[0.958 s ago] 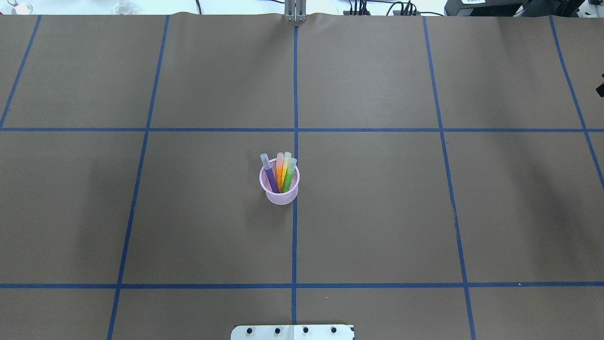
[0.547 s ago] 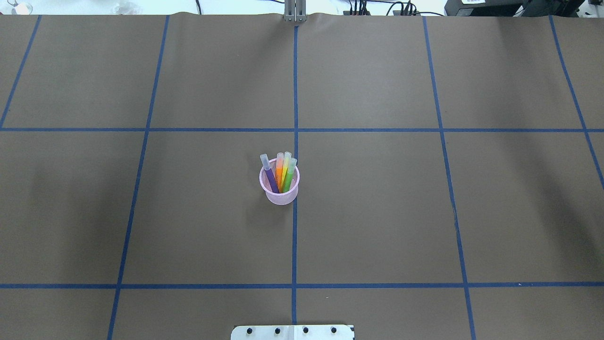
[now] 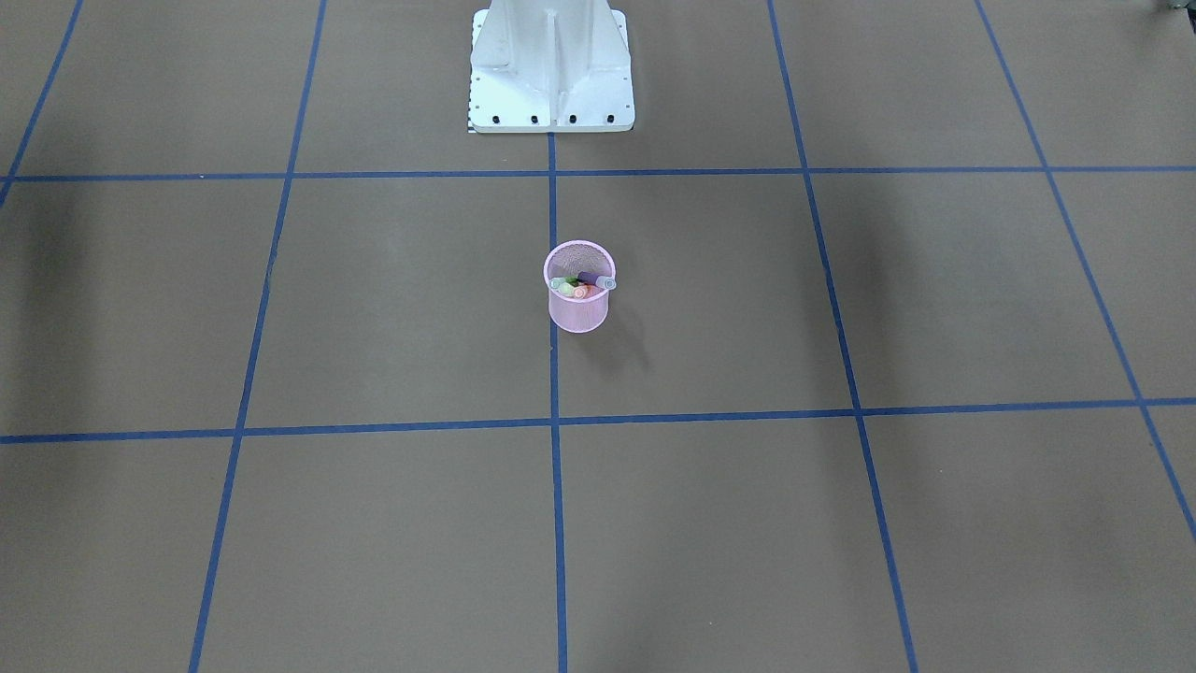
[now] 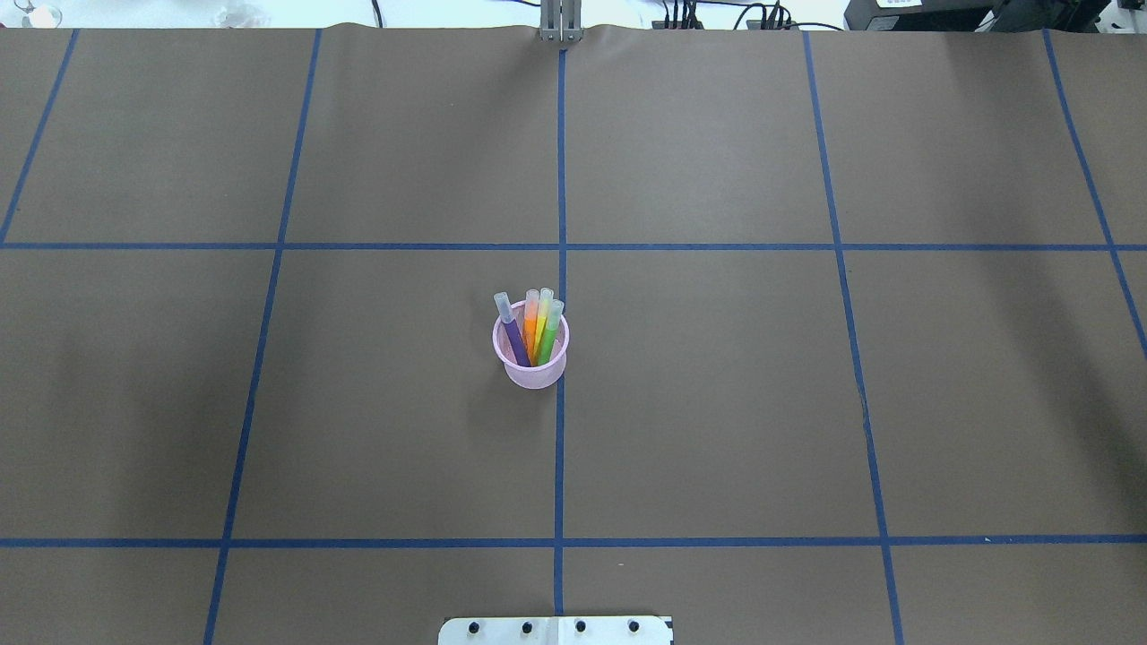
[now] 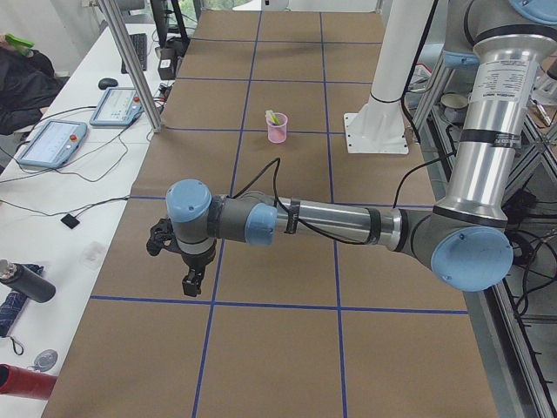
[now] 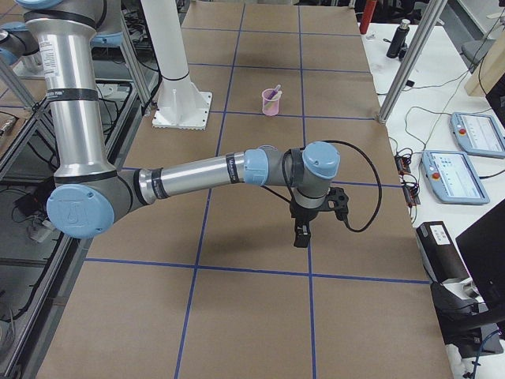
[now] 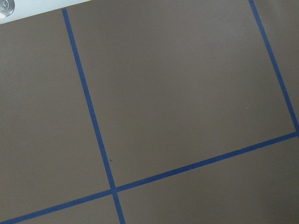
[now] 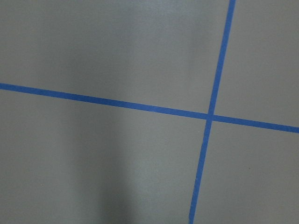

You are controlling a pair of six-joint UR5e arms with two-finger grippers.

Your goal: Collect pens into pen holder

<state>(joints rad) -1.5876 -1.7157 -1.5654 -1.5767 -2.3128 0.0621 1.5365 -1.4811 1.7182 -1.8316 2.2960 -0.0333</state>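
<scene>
The pink mesh pen holder [image 4: 536, 376] stands upright near the table's middle; it also shows in the front view [image 3: 577, 316] and both side views [image 5: 277, 132] [image 6: 271, 106]. The purple pen [image 4: 513, 339], orange pen [image 4: 530, 322], yellow pen [image 4: 542, 315] and green pen [image 4: 549, 337] stand inside it, caps up, leaning on the far rim. My left gripper [image 5: 193, 280] hangs over the table's left end, far from the cup. My right gripper [image 6: 301, 237] hangs over the right end. Each shows only in a side view, so I cannot tell if it is open or shut.
The brown table cover carries a grid of blue tape lines [image 4: 560, 246]. The robot's white base plate [image 4: 556, 630] sits at the near edge. A metal post [image 4: 560, 22] stands at the far edge. Teach pendants [image 5: 52, 139] [image 6: 465, 174] lie on side benches.
A dark bit of the right arm at the overhead view's right edge one second ago has left that view. The cup and pens have not moved.
</scene>
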